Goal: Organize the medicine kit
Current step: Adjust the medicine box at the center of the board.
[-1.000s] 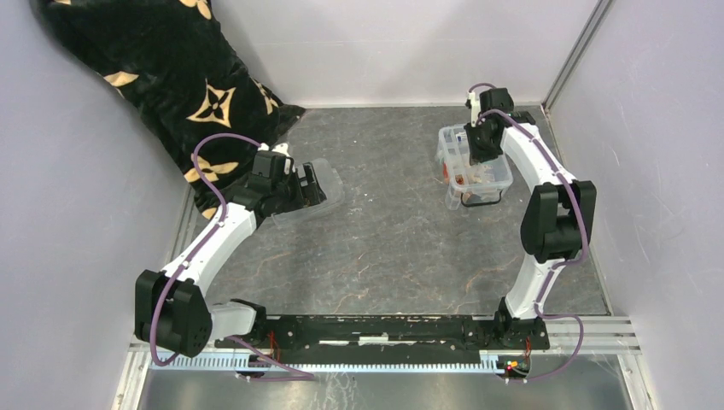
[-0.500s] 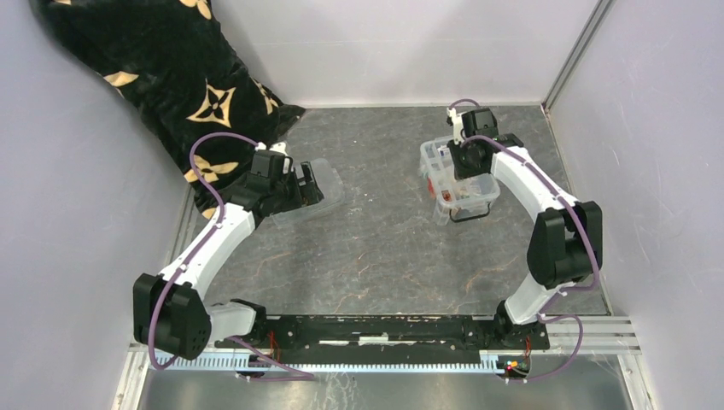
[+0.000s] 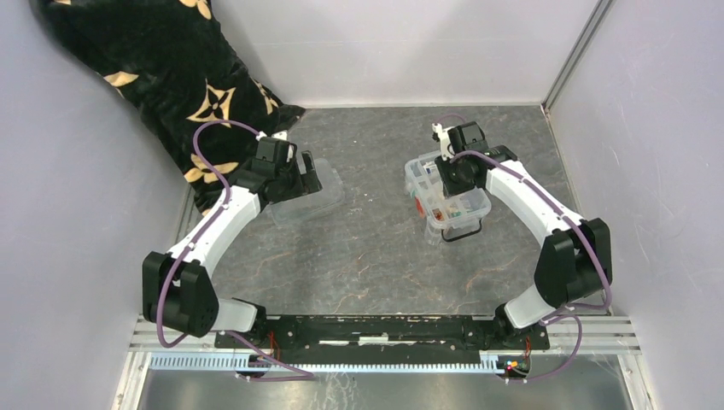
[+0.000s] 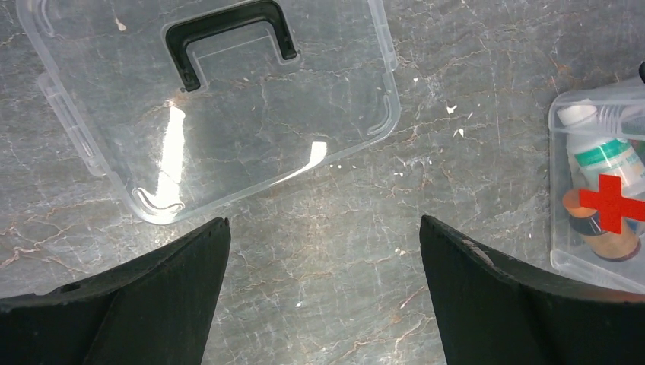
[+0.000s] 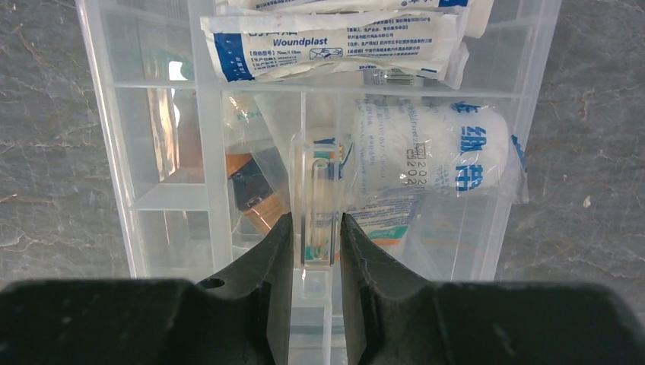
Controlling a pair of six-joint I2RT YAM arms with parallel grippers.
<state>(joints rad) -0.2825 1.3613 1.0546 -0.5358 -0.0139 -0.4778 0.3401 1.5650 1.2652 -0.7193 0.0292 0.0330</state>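
The right tool [image 5: 316, 224], pinched shut on the centre tab of the divided tray [image 5: 167, 198], has dragged the medicine kit [image 3: 452, 209] from the surface's [image 3: 367, 256] two o'clock corner toward the centre. The left tool [image 4: 323, 228] hangs wide open over the lid [image 4: 228, 114] at ten o'clock, and the gap between lid and kit is narrower.

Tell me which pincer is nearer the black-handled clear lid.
Left. The left pincer hangs open by the lid; the right pincer is across the table, shut on the centre tab of the divided tray.
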